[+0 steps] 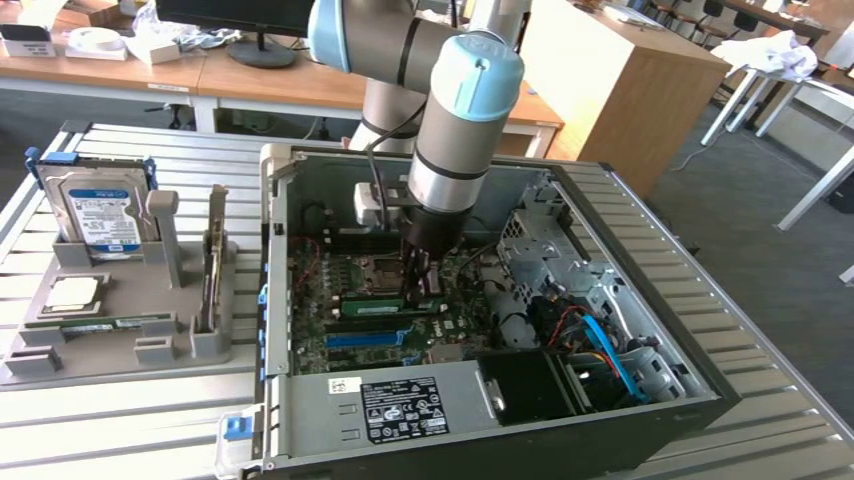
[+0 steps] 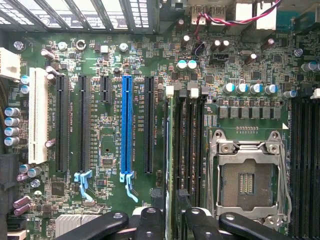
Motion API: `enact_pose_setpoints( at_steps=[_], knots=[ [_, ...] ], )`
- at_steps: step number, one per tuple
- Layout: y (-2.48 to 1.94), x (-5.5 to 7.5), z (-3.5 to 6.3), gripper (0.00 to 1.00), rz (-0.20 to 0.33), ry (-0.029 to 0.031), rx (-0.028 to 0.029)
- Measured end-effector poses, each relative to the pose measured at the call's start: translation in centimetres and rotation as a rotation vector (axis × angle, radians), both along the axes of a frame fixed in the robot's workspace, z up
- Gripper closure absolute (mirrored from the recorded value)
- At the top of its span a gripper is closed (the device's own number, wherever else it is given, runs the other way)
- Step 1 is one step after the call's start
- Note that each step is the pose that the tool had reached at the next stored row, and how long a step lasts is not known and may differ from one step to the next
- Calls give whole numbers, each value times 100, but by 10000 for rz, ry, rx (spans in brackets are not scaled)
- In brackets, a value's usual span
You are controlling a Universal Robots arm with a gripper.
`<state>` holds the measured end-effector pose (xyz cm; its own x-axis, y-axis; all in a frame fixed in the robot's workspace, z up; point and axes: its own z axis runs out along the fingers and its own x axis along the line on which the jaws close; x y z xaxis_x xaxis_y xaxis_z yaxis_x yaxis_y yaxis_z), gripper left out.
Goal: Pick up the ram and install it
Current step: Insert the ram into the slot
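The ram (image 2: 169, 150) shows edge-on as a thin green strip standing in a black memory slot beside the processor socket (image 2: 247, 175). In the exterior view the ram (image 1: 387, 297) is a low green stick on the motherboard inside the open computer case (image 1: 694, 390). My gripper (image 1: 427, 290) reaches straight down into the case over one end of it. In the wrist view the gripper (image 2: 173, 225) straddles the stick's end. Its black fingers (image 2: 150, 220) stand a little apart, and the gap between them is wider than the stick. It is open.
A grey holder (image 1: 120, 350) at the exterior view's left carries a silver-and-blue hard drive (image 1: 96, 210), a square processor chip (image 1: 74, 292) and another green stick (image 1: 107, 322). Near the gripper are a blue expansion slot (image 2: 126, 120), black slots, capacitors, and the case's cables and drive cage (image 1: 547, 250).
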<state>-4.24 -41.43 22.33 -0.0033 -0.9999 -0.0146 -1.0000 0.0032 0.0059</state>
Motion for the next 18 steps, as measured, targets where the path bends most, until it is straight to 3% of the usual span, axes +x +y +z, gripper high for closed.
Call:
enact_pose_setpoints(
  at_steps=[10,18],
  knots=[
    [0,0,4,75,0,0,-1],
    [0,0,115,75,1,0,-5]
  ],
)
